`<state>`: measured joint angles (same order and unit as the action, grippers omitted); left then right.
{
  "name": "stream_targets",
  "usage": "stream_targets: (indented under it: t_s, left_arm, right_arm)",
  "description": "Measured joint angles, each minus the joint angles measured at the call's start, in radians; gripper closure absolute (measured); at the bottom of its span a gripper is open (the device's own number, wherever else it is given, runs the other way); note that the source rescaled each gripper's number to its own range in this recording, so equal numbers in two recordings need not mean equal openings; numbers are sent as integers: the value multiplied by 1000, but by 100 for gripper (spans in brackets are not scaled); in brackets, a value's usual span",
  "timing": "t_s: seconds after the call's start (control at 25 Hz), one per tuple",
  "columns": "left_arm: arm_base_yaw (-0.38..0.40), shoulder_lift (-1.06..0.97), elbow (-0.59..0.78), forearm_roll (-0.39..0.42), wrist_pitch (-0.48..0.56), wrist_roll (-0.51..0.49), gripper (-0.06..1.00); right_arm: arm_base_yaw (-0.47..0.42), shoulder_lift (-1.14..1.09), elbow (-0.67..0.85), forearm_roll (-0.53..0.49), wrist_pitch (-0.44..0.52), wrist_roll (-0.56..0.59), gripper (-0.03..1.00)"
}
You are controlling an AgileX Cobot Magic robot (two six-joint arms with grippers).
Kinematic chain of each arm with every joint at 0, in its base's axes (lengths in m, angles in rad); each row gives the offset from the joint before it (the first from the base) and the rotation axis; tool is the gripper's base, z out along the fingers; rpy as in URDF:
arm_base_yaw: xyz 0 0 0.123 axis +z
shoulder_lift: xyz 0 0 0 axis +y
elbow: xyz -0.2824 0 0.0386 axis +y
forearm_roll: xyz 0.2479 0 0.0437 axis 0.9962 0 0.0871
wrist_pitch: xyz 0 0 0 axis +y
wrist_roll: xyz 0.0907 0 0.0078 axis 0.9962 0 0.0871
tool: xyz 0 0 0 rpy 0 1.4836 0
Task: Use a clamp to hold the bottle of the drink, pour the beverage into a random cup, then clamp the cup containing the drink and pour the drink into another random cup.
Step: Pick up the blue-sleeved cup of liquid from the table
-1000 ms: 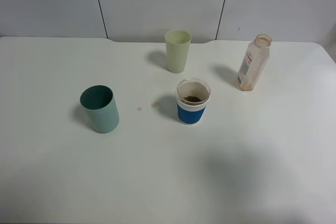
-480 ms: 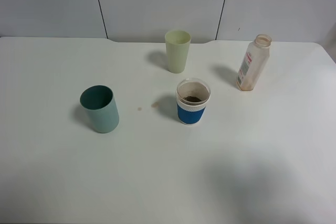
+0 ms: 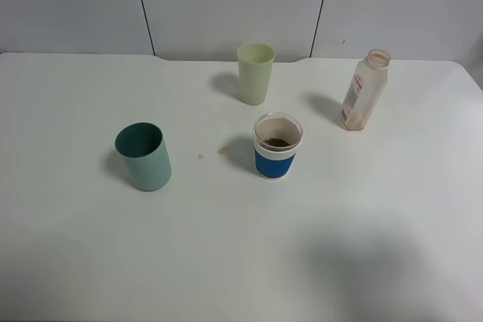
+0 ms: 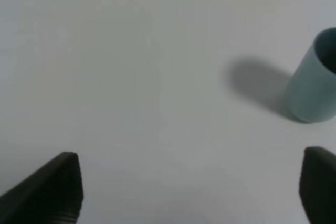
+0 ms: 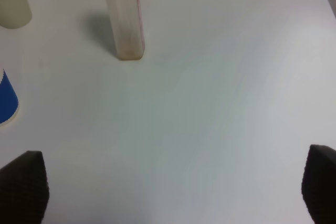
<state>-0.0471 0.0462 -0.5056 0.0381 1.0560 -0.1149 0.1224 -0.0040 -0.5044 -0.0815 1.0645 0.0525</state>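
The blue-banded white paper cup (image 3: 278, 148) stands upright mid-table with brown beverage (image 3: 277, 142) in its bottom; its edge (image 5: 6, 100) shows in the right wrist view. At the back right stands the clear bottle (image 3: 364, 90), uncapped and upright, also seen from the right wrist (image 5: 125, 17). The teal cup (image 3: 143, 156) is upright at the left and shows in the left wrist view (image 4: 315, 82). My left gripper (image 4: 191, 192) is open over bare table, short of the teal cup. My right gripper (image 5: 170, 187) is open, short of the bottle. Neither arm shows in the high view.
A pale yellow-green tumbler (image 3: 256, 73) stands at the back centre, and its side (image 5: 13, 1) shows in the right wrist view. Two small brown drops (image 3: 223, 151) lie on the white table (image 3: 90, 246) left of the blue-banded cup. A faint shadow falls at the front right.
No cup and no bottle has moved. Only the faint shadow at the front right has spread a little.
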Motion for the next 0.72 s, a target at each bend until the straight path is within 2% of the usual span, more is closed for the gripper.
stream_targets:
  t_s: [0.72]
  left_arm:
    - [0, 0, 0, 0, 0, 0, 44]
  right_arm:
    - [0, 0, 0, -30, -1, 41, -3]
